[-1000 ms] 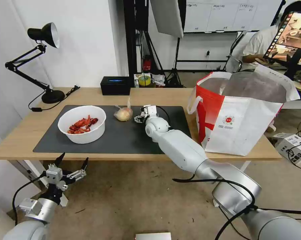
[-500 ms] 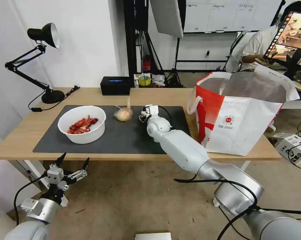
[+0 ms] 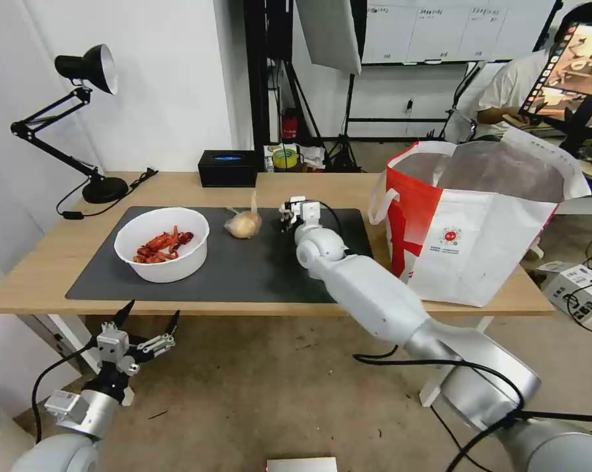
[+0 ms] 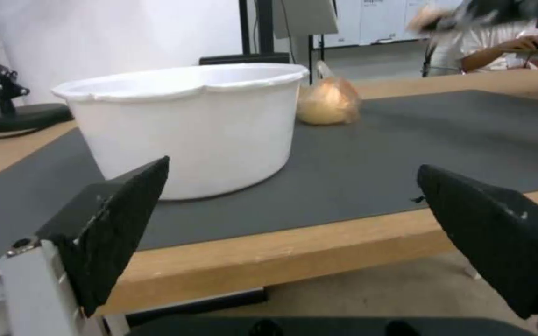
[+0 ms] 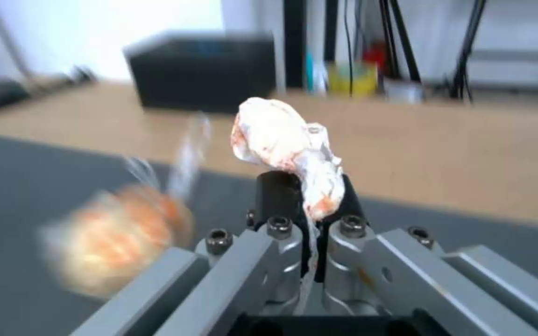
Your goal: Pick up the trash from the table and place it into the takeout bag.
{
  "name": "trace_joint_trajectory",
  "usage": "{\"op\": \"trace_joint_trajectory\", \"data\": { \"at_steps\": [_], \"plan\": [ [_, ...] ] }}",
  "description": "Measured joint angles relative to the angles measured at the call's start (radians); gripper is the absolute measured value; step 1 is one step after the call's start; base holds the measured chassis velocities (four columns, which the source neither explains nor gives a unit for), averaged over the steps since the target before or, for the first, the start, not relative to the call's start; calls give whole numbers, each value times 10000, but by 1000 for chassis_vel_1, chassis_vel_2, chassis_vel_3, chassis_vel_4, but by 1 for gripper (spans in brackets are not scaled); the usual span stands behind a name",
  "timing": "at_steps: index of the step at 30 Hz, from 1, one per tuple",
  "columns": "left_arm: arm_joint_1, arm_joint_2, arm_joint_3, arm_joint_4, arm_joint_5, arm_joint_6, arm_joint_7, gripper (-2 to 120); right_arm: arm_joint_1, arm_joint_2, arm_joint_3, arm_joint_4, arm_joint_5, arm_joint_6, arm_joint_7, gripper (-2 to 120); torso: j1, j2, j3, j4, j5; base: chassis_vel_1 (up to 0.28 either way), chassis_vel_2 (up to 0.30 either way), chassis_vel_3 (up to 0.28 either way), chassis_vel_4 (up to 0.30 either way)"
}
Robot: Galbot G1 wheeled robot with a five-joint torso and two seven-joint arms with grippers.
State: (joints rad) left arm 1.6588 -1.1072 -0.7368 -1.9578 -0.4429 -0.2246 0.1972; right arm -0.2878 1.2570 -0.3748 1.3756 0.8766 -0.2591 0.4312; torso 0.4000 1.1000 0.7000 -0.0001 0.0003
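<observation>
Right now I see the desk with its dark mat, and the big takeout bag stands open at the desk's right end, partly over the front edge. It looks floppy, so I would drop things in from above and not push its sides.

Next in size is the white bowl with red shells, on the mat toward the desk's left end. I think it is stiff but light, and could tip, so I would hold it by the rim.

My left end effector hangs below the desk's front edge, near the left corner. Its fingers are spread wide and hold nothing.

The knotted bag with a yellowish lump lies on the mat near the back edge, just beside the bowl. It looks soft and slippery, so the knot is the best place to grab.

My right end effector is over the mat's back edge, near the knotted bag. Its fingers are pinched tight on the crumpled tissue, which sticks out past the tips. That tissue is very light and squashy, and could slip out.
</observation>
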Motion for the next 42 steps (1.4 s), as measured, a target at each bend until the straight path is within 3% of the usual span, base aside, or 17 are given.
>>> {"op": "trace_joint_trajectory", "data": {
  "at_steps": [1, 3, 4, 7, 8, 11, 15, 23, 31, 39, 42],
  "plan": [
    [0, 0, 0, 0, 0, 0, 0, 100, 0, 0, 0, 0, 0, 0, 0, 0, 0, 0, 0, 0, 0, 0, 0, 0, 0],
    [51, -8, -8, -41, 1, 0, -2, 100, -472, -1065, 75, 1925, -2, 632, -76, 0, 0, 0, 0, -2, 0, 0, 0, 0, 0],
    [51, -8, -8, -41, 1, 0, -2, 100, -472, -1065, 75, 1925, -2, 632, -76, 0, 0, 0, 0, -2, 0, 0, 0, 0, 0],
    [126, -58, 44, -98, 16, -36, -5, 100, -1034, -2235, 510, 3968, -73, 1414, -138, 0, -1, 0, -1, 1, 2, 0, 0, 0, 0],
    [126, -58, 44, -98, 16, -36, -5, 100, -1034, -2235, 510, 3968, -73, 1414, -138, 0, -1, 0, -1, 1, 2, 0, 0, 0, 0],
    [137, -108, 192, -153, 18, -151, -6, 100, -1508, -3303, 1298, 5302, -211, 1966, -121, 0, -1, 0, -1, -1, 1, 0, 0, 0, 0],
    [119, -167, 298, -241, 31, -158, -7, 100, -1914, -4222, 2105, 5981, -412, 2395, 214, 0, -1, 0, -1, 0, 1, 0, 0, 0, 0],
    [79, -182, 396, -315, -18, -117, -76, 100, -2855, -5275, 3780, 6348, -313, 2730, 957, 0, -1, 0, -1, 0, -1, 0, 0, 0, 0],
    [68, -128, 367, -315, -21, -100, -79, 100, -3330, -5664, 4568, 6036, 610, 2424, 1184, 0, 0, 0, -1, 0, -2, 0, 0, 0, 0],
    [29, -139, 436, -292, -14, -98, -79, 100, -3459, -5966, 4930, 5838, 1563, 1463, 1394, 0, -1, 0, 0, 1, -2, 0, 0, 0, 0],
    [32, -155, 450, -286, -10, -100, -75, 100, -3459, -6156, 5059, 5851, 1915, 883, 1493, 10, 0, 0, 0, 1, -2, 0, 0, 0, 0]
  ]
}}
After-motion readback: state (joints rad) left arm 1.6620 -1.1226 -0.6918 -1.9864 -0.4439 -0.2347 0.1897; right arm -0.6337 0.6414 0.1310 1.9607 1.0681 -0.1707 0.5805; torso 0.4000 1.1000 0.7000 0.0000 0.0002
